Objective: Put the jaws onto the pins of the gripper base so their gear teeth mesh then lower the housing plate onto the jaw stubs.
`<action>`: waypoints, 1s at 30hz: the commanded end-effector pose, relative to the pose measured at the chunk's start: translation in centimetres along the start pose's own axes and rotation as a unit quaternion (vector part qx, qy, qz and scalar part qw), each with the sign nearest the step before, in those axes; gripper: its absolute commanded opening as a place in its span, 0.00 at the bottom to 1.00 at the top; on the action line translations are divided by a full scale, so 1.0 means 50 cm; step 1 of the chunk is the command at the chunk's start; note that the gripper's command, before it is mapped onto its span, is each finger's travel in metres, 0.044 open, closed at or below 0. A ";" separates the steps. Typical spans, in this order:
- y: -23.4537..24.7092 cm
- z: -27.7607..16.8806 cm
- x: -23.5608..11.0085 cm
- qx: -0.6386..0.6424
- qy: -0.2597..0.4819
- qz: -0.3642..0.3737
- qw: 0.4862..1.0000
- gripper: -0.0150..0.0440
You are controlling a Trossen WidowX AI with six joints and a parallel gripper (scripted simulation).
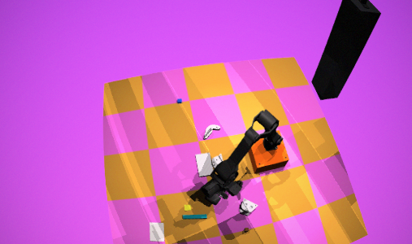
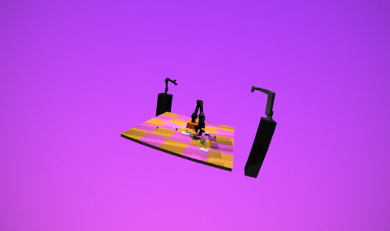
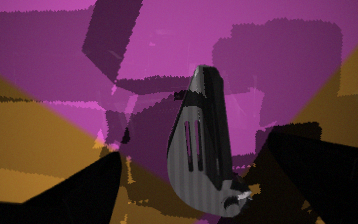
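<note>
My gripper (image 1: 223, 194) (image 2: 198, 135) (image 3: 196, 149) is open and empty, pointing down low over the table. In the wrist view a grey-white jaw (image 3: 178, 165) with two slots lies between and beyond the fingertips, its toothed end toward the bottom; the fingers do not hold it. A white curved piece (image 1: 211, 131) (image 2: 175, 128), seemingly the other jaw, lies farther off. A small white part with dark holes (image 1: 248, 206) lies beside the gripper, and another white part (image 1: 218, 159) is partly hidden by the arm. I cannot tell which is the gripper base or the housing plate.
A white block (image 1: 203, 165) touches or nearly touches the half-hidden part. A teal bar (image 1: 194, 216) (image 2: 203, 141), yellow cube (image 1: 187, 207), pale flat square (image 1: 157, 232) (image 2: 204, 149), small dark block (image 1: 245, 230) and blue cube (image 1: 179, 101) (image 2: 157, 127) lie around. The arm stands on an orange base (image 1: 270, 158).
</note>
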State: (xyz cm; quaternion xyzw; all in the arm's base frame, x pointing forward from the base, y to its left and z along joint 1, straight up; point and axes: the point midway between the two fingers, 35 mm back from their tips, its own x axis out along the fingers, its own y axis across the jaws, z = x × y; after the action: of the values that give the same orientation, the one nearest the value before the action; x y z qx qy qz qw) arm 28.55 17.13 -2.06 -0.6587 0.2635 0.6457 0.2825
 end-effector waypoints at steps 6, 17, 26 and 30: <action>0.002 0.003 0.021 -0.002 -0.003 0.001 1.000 1.00; 0.002 0.003 0.021 -0.002 -0.003 0.001 1.000 1.00; 0.002 0.003 0.021 -0.002 -0.003 0.001 1.000 1.00; 0.003 0.001 0.021 0.000 -0.001 0.002 1.000 0.82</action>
State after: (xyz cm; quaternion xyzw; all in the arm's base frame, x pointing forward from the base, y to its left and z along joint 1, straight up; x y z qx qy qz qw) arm 28.45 17.08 -3.10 -0.6579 0.2645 0.6466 0.2813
